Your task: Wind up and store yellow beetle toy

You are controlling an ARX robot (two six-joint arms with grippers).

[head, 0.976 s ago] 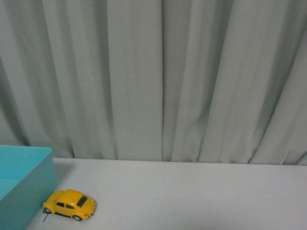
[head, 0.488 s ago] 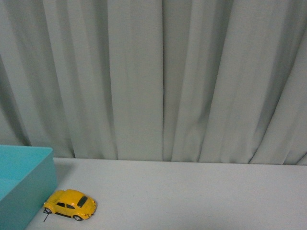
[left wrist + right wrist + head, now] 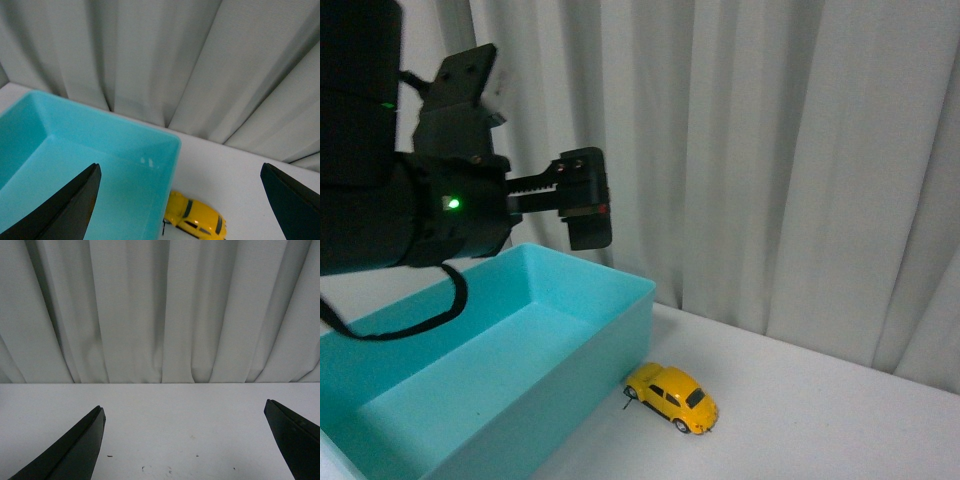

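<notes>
The yellow beetle toy (image 3: 672, 396) stands on its wheels on the white table, close to the far right corner of the turquoise box (image 3: 620, 281). A thin dark pin sticks out at the toy's end nearest the box. My left gripper (image 3: 588, 205) is open and empty, high above the box's far rim. In the left wrist view the toy (image 3: 196, 218) lies below, between the spread fingers (image 3: 65, 210), next to the box's wall (image 3: 172, 140). My right gripper (image 3: 183, 405) is open and empty over bare table. The toy is out of its view.
The box is empty inside. A grey pleated curtain (image 3: 800, 150) hangs along the table's far edge. White table surface (image 3: 820, 420) stretches to the right of the toy. A few small dark specks (image 3: 142, 469) mark the table under the right gripper.
The front view now frames much more of the box, and my left arm has come into view above it. The toy still stands next to the box's wall.
</notes>
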